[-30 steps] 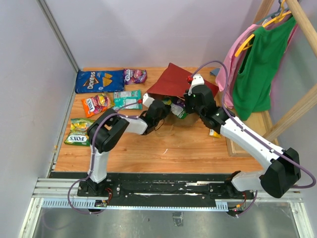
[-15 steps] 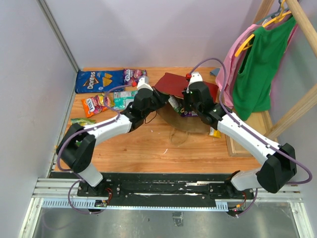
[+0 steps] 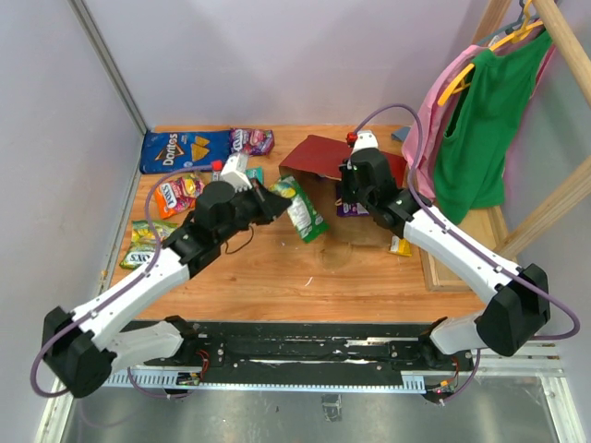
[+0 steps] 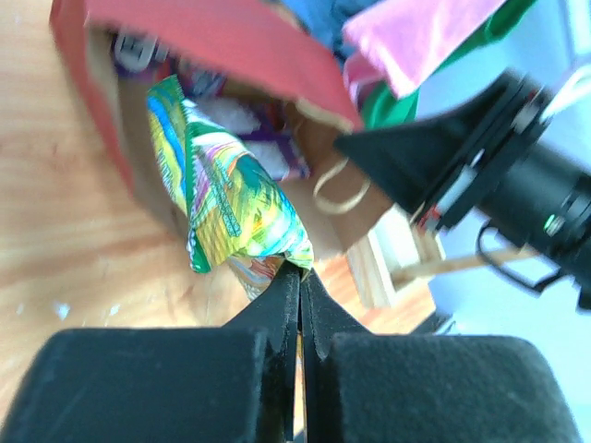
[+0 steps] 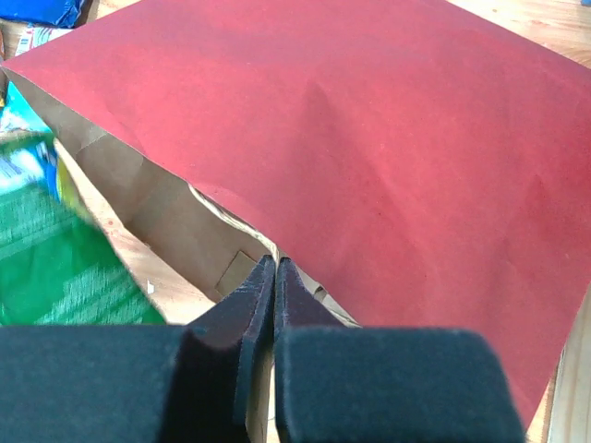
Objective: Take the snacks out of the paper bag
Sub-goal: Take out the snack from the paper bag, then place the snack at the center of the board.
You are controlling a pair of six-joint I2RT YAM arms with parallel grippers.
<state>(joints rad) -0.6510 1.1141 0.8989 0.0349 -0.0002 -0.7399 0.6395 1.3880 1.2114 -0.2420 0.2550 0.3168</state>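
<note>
The green snack packet [image 3: 300,210] hangs just outside the mouth of the paper bag [image 3: 319,157], between the bag and the snacks lying on the left of the table [image 3: 277,277]: a blue Doritos bag [image 3: 185,149], a purple candy bag [image 3: 251,140], an orange packet [image 3: 177,194] and a green-yellow packet [image 3: 143,245]. The left gripper [image 4: 300,277] is fully closed on the green packet's crimped end seam. That looks the right place to pinch it, since the glossy film is probably slick, light and floppy, and its puffed middle would likely slide out of the pads. The right gripper [image 5: 275,263] is likewise closed, nipping the bag's upper lip where red outer paper meets brown lining, and so holds the mouth open. The paper seems thin and stiff enough to crease or tear if hauled hard. The top view alone shows the spread of unloaded snacks and a yellow bar [image 3: 400,245] beside the bag; the clothes [image 3: 471,129] hanging at the right show in the left wrist view too. The left wrist view looks into the bag, where a purple packet [image 4: 277,152] and at least one more remain, beside a loop handle [image 4: 340,189]. The right wrist view confirms the grip on the lip, with the green packet only a blur. No view shows whether that packet touches the table.
</note>
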